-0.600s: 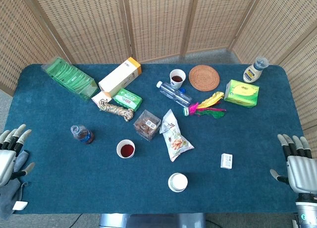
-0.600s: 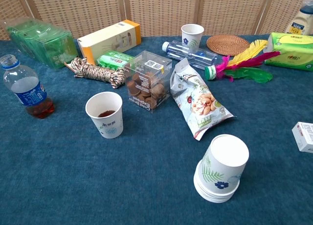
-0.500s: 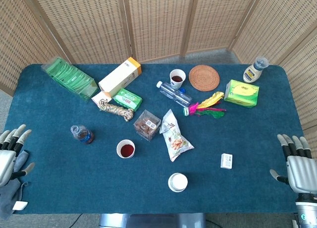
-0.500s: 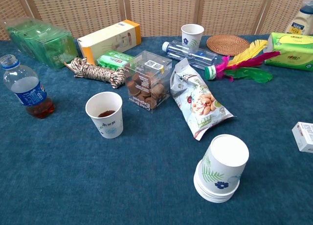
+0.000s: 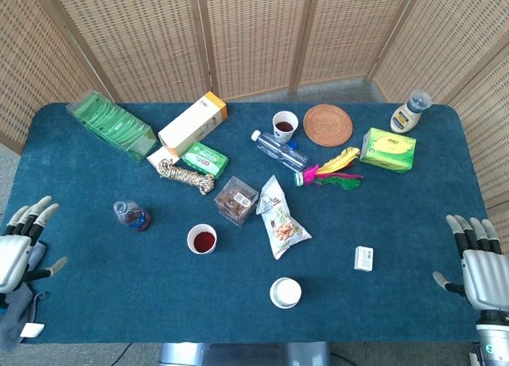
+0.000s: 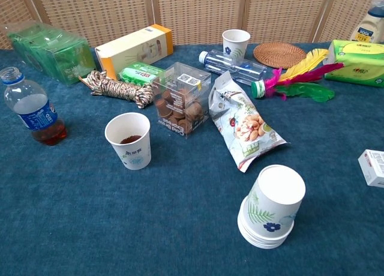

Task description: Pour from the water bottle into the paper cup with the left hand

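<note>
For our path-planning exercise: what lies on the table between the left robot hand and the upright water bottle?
Nothing: in the head view only bare blue cloth separates the open left robot hand from the water bottle. The chest view shows the bottle but not the hand.

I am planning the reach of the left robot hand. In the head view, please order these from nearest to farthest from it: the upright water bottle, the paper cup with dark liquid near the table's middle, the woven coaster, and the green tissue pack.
From the left robot hand:
1. Water bottle, on the left part of the table.
2. Paper cup, near the middle, front.
3. Woven coaster, at the back, right of centre.
4. Green tissue pack, far right.
</note>
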Motion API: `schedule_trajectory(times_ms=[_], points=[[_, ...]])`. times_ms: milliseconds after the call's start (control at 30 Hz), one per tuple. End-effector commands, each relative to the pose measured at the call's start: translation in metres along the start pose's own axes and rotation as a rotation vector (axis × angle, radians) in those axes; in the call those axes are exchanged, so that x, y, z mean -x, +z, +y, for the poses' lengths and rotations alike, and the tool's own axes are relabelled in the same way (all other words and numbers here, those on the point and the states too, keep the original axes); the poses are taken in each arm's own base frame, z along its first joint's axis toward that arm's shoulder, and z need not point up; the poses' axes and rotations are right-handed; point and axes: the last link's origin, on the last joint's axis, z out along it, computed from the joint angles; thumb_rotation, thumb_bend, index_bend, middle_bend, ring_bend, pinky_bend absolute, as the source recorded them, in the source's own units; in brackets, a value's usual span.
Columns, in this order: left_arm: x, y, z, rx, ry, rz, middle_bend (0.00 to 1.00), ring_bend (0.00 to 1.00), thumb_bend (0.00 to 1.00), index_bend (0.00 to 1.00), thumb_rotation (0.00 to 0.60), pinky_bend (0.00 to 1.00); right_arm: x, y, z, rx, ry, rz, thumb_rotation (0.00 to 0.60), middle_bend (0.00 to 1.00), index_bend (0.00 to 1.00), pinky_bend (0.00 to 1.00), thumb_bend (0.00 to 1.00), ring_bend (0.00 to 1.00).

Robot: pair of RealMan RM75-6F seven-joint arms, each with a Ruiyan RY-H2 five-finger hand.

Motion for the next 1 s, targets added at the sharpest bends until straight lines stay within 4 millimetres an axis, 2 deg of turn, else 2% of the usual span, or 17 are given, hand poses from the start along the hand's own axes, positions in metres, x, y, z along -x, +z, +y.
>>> schedule_trajectory(times_ms=[33,367,567,1000], points=[[0.014,0.014,-0.008,0.020,-0.107,-0.020,0.00,0.00,0.28,0.00,0.600,0.00,0.000,0.000,-0.001,-0.005,0.009,-0.004,0.600,0.00,0.00,0.00,0.00,0.00],[0.041,0.038,-0.019,0.015,-0.252,-0.062,0.00,0.00,0.28,0.00,0.600,0.00,0.002,0.001,-0.002,-0.019,0.010,-0.022,0.600,0.00,0.00,0.00,0.00,0.00],[0.057,0.056,-0.017,0.025,-0.368,-0.084,0.00,0.00,0.28,0.00,0.600,0.00,0.004,0.000,-0.003,-0.025,0.006,-0.033,0.600,0.00,0.00,0.00,0.00,0.00],[0.080,0.085,-0.013,0.043,-0.437,-0.098,0.00,0.00,0.28,0.00,0.600,0.00,0.005,-0.001,-0.004,-0.031,0.007,-0.045,0.600,0.00,0.00,0.00,0.00,0.00]])
